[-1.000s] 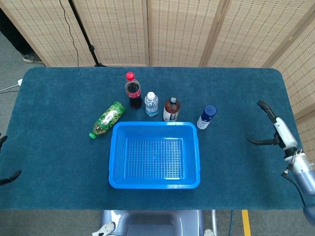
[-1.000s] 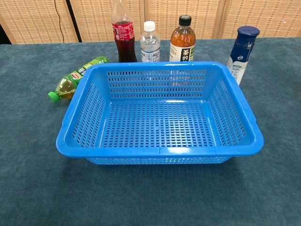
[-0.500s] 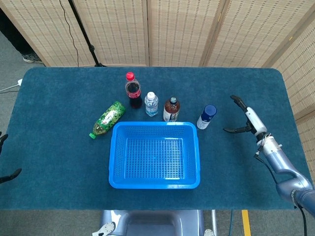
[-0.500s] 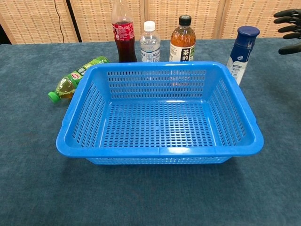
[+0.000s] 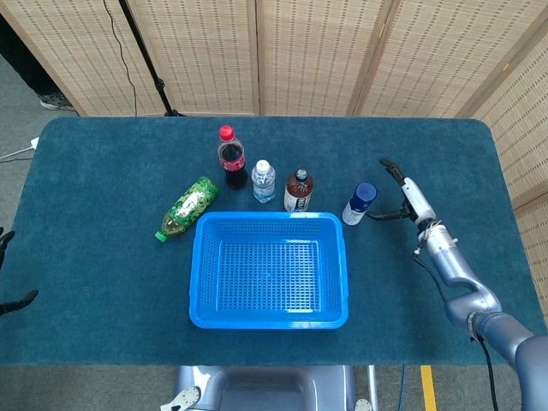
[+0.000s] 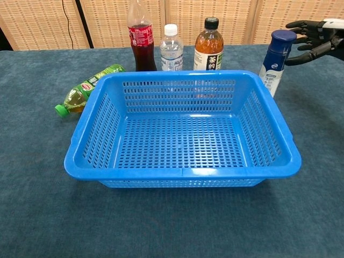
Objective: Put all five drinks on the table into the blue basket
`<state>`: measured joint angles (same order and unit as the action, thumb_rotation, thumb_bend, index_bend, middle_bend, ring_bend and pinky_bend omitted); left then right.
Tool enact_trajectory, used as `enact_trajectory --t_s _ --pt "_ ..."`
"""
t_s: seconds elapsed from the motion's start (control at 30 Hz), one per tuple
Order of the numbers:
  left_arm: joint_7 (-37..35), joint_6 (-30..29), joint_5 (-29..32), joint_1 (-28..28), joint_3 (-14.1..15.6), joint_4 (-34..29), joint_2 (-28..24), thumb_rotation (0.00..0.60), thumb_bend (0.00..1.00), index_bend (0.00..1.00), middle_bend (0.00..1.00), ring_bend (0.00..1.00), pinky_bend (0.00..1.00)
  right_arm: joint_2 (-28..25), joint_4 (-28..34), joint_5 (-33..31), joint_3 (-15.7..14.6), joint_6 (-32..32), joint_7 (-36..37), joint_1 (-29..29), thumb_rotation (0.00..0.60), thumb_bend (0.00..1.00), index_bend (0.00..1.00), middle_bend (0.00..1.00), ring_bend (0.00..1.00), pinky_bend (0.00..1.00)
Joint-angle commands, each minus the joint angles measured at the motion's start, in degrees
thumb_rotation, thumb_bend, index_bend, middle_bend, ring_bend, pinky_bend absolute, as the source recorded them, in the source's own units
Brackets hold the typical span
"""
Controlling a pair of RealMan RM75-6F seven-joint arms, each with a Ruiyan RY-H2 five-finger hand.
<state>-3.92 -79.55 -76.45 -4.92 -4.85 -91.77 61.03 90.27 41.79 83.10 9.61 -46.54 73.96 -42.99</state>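
Right hand [image 5: 396, 190] has travelled in from the bench's right edge toward the row of drinks over the last second; it is now just beside the blue-capped bottle [image 5: 360, 203], fingers spread apart and holding nothing, with no contact that either view shows. In the chest view the same hand [image 6: 312, 38] sits level with that bottle's cap [image 6: 283, 36]. Reading: a reach for the first pickup, grasp not yet made.

Left hand [image 5: 8, 274]: only dark fingertips show at the bench's left edge; they are spread apart and holding nothing.

Task status: none of the five drinks is in yet. The blue basket [image 5: 198, 265] sits near the front edge, centre, and holds nothing.

Drinks, in a row behind the basket's back rim:
- cola bottle [image 5: 231, 158], red cap, dark liquid, clear plastic, upright.
- water bottle [image 5: 264, 181], white cap, clear, short, upright.
- tea bottle [image 5: 298, 190], black cap, amber liquid, paper-look label, upright.
- blue-capped bottle, opaque white body, wide navy cap, off the basket's back right corner.
- green bottle [image 5: 188, 206], lying on its side off the back left corner, green cap pointing toward the front left.

Materials: basket is rigid moulded plastic, rectangular, slotted walls and floor, rolled rim. The bench [image 5: 103, 171] wears a dark teal napped cloth, corners rounded. Bottles smooth and round, so the lying one could roll.
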Motion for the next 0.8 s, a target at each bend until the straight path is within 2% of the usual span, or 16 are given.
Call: enact_trajectory --t_s 0.03,0.13,0.2,0.3,0.4,0.57,0.73,0.8 --pt "-0.15 0.07 0.19 -0.02 -0.11 0.01 -0.05 0.600 0.15 0.00 0.00 0.00 0.00 1.56 -1.29 -1.21 0.89 0.17 -1.26 -0.44 0.600 0.00 0.02 0.05 0.04 0.01" --pt "-0.35 0.15 0.39 -0.04 -0.22 0.05 -0.09 0.600 0.15 0.00 0.00 0.00 0.00 3.01 -2.18 -2.26 1.64 0.15 -1.65 -0.61 0.600 0.00 0.15 0.22 0.20 0.10" --pt "-0.54 0.18 0.41 -0.03 -0.24 0.07 -0.13 0.600 0.15 0.00 0.00 0.00 0.00 4.01 -2.90 -2.99 2.12 0.43 -1.92 -0.79 0.600 0.00 0.30 0.35 0.31 0.17" --pt "-0.80 0.09 0.35 0.02 -0.26 0.05 -0.23 0.600 0.15 0.00 0.00 0.00 0.00 4.92 -3.38 -3.37 2.34 0.66 -2.11 -0.95 0.600 0.00 0.49 0.51 0.44 0.24" --pt "-1.37 -0.16 0.14 0.18 -0.23 0.04 -0.38 0.600 0.15 0.00 0.00 0.00 0.00 5.68 -3.36 -3.42 2.69 -1.21 -2.51 -0.57 0.600 0.00 0.61 0.61 0.51 0.27" --pt "-2.29 -0.33 -0.28 0.35 -0.11 0.09 -0.65 0.600 0.15 0.00 0.00 0.00 0.00 4.77 -1.75 -3.14 3.13 -5.52 -3.20 0.92 0.600 0.05 0.66 0.65 0.53 0.28" --pt "-3.12 -0.52 -1.12 0.45 0.16 0.11 -0.91 0.600 0.15 0.00 0.00 0.00 0.00 0.58 3.77 -2.61 3.63 -11.16 -3.91 3.64 0.600 0.09 0.66 0.66 0.53 0.27" --pt "-3.59 -0.62 -1.45 0.53 0.27 0.09 -1.08 0.600 0.15 0.00 0.00 0.00 0.00 -2.62 8.36 -1.93 3.84 -14.55 -4.08 5.28 0.600 0.09 0.67 0.66 0.53 0.27"
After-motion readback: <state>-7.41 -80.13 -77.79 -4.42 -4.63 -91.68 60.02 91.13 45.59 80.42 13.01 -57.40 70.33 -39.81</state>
